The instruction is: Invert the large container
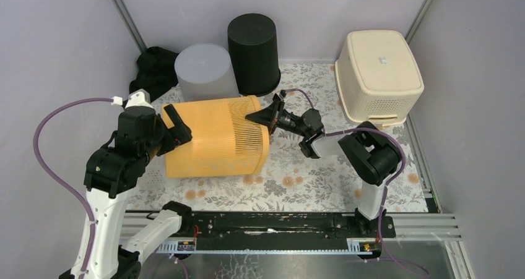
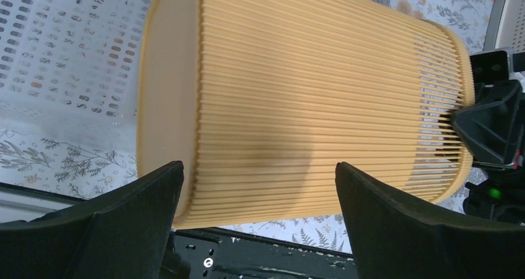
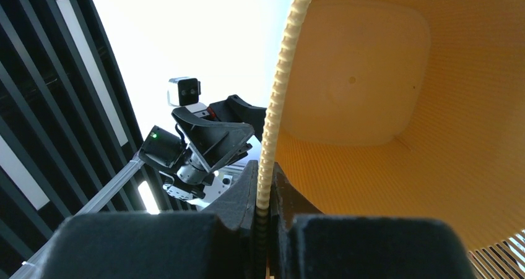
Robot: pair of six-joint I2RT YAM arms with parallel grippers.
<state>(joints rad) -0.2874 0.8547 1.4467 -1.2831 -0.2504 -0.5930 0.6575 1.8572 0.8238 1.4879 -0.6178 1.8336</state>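
The large container is an orange ribbed bin lying on its side on the floral table, its base to the left and its open mouth to the right. My right gripper is shut on the mouth's rim, one finger inside and one outside. The bin's smooth inside fills the right half of the right wrist view. My left gripper stands wide open at the base end, with the ribbed wall just beyond its fingers and nothing held.
Behind the bin stand a grey container and a black container, both upside down. A cream basket sits inverted at the back right. Black cloth lies at the back left. A clear perforated basket lies left of the bin's base.
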